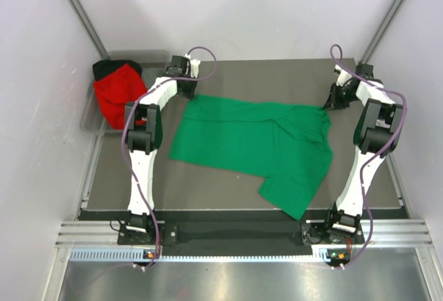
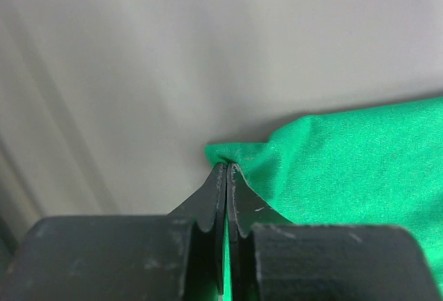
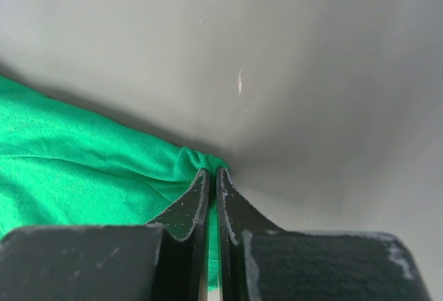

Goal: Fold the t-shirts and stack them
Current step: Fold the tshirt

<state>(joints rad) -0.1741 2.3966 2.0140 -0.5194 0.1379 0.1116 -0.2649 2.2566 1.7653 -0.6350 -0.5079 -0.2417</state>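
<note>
L gripper (image 2: 227,167) and R gripper (image 3: 211,171), jaws each pinching a far corner of green t-shirt (image 1: 256,145) (which corners unclear), long axis running L–R between them.

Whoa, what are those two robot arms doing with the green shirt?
Both arms are holding the green t-shirt, which lies on the table. The left gripper is pinched shut on one far corner, the right gripper on the other. It is only partly folded yet. A red t-shirt and a black t-shirt sit in the grey bin at the left.
</note>
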